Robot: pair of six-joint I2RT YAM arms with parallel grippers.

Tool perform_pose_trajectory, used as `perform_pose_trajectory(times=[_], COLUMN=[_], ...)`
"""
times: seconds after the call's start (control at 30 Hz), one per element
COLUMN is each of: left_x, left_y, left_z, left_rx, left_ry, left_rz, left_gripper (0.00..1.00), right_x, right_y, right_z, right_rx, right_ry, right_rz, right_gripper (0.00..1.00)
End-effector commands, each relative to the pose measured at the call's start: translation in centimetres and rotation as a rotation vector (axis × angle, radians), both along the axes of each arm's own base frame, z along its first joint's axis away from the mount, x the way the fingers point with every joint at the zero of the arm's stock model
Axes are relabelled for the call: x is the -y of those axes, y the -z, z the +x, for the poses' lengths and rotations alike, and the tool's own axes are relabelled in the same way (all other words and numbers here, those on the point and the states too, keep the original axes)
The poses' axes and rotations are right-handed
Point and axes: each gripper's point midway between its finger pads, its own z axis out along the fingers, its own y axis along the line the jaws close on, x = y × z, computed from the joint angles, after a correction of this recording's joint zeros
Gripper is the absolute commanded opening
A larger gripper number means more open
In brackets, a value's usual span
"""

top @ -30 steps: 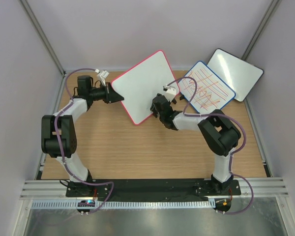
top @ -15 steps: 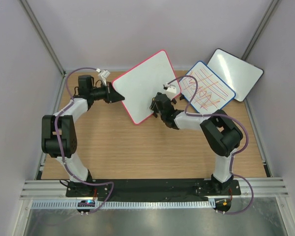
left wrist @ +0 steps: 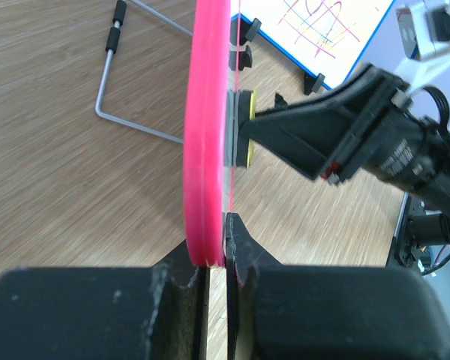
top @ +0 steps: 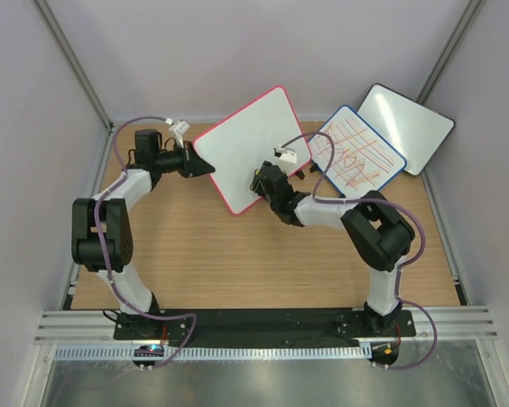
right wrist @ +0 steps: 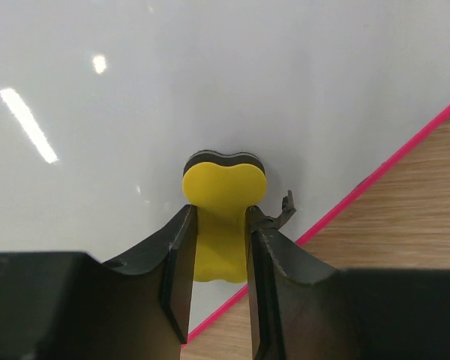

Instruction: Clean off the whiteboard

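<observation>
Two tools share the job: the right tool (right wrist: 219, 216) pinches a yellow eraser (right wrist: 223, 178) against the whiteboard (top: 242, 140), and the left tool (left wrist: 216, 251) clamps its pink rim. The board stands tilted near the bench's (top: 237, 263) far edge. It looks stiff, light and slick, so the frame is the best place to grip.

The yellow eraser (right wrist: 223, 187) is partly hidden between the right fingers (right wrist: 174, 270); the whiteboard (right wrist: 210, 75) is partly covered by the right gripper.
</observation>
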Motion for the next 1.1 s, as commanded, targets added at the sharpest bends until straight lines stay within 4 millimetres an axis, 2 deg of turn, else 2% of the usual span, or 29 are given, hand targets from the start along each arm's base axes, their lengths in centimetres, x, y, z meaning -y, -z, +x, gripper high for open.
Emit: perform_pose_trajectory(times=[0.0, 0.03, 0.1, 0.2, 0.3, 0.37, 0.47, 0.6, 0.7, 0.73, 0.8, 0.83, 0.87, 0.9, 0.93, 0.97, 1.0, 1.03, 1.07], left_x=[0.6, 0.6, 0.6, 0.6, 0.5, 0.5, 0.5, 0.5, 0.5, 0.4, 0.5, 0.5, 0.5, 0.5, 0.5, 0.4, 0.4, 0.4, 0.4], left_y=[0.1, 0.1, 0.1, 0.0, -0.1, -0.3, -0.3, -0.3, -0.2, -0.3, -0.2, -0.2, -0.1, -0.1, -0.1, -0.2, -0.2, -0.2, -0.2], left_z=[1.4, 1.4, 1.4, 1.4, 1.3, 1.3, 1.3, 1.2, 1.1, 1.2, 1.2, 1.2, 1.1, 1.1, 1.1, 1.1, 1.1, 1.1, 1.1], left_rx=[0.157, 0.157, 0.159, 0.160, 0.167, 0.171, 0.170, 0.173, 0.173, 0.175, 0.170, 0.169, 0.167, 0.168, 0.168, 0.172, 0.172, 0.175, 0.176], left_ry=[0.021, 0.021, 0.022, 0.020, 0.021, 0.021, 0.022, 0.025, 0.029, 0.026, 0.028, 0.029, 0.029, 0.028, 0.029, 0.027, 0.027, 0.026, 0.027], left_rz=[0.099, 0.099, 0.100, 0.100, 0.102, 0.102, 0.103, 0.107, 0.110, 0.111, 0.111, 0.110, 0.111, 0.112, 0.113, 0.116, 0.116, 0.118, 0.118], left_gripper=[0.00, 0.00, 0.00, 0.00, 0.00, 0.00, 0.00, 0.00, 0.00, 0.00, 0.00, 0.00, 0.00, 0.00, 0.00, 0.00, 0.00, 0.00, 0.00], right_x=[-7.8, -8.5, -8.7, -7.3, -4.5, -1.5, 1.3, 5.3, 6.5, 6.6, 6.6, 6.7, 6.6, 7.1, 6.9, 7.3, 8.2, 8.4, 9.1], right_y=[-2.0, -1.8, -1.7, -1.6, -1.3, -1.0, -0.4, -1.3, -2.6, -4.1, -5.4, -6.9, -7.6, -7.0, -8.3, -8.0, -6.5, -6.7, -5.6], right_z=[-2.5, -3.1, -3.2, -2.7, -1.7, -0.7, 0.0, 1.8, 2.1, 2.0, 1.5, 1.3, 1.0, 0.3, 0.0, -0.5, -1.6, -2.2, -3.2], right_rx=[0.035, 0.030, 0.025, 0.032, 0.028, 0.029, 0.022, 0.037, 0.063, 0.089, 0.103, 0.123, 0.125, 0.086, 0.087, 0.057, -0.021, -0.038, -0.091], right_ry=[-0.169, -0.190, -0.190, -0.147, -0.079, -0.004, 0.053, 0.128, 0.137, 0.128, 0.086, 0.067, 0.040, 0.011, -0.033, -0.058, -0.077, -0.112, -0.125], right_rz=[0.174, 0.184, 0.189, 0.160, 0.139, 0.109, 0.089, 0.087, 0.070, 0.074, 0.035, 0.031, 0.009, -0.063, -0.077, -0.124, -0.181, -0.180, -0.211], right_gripper=[0.01, 0.01, 0.01, 0.01, 0.01, 0.01, 0.01, 0.01, 0.01, 0.01, 0.01, 0.01, 0.01, 0.01, 0.01, 0.01, 0.01, 0.01, 0.01])
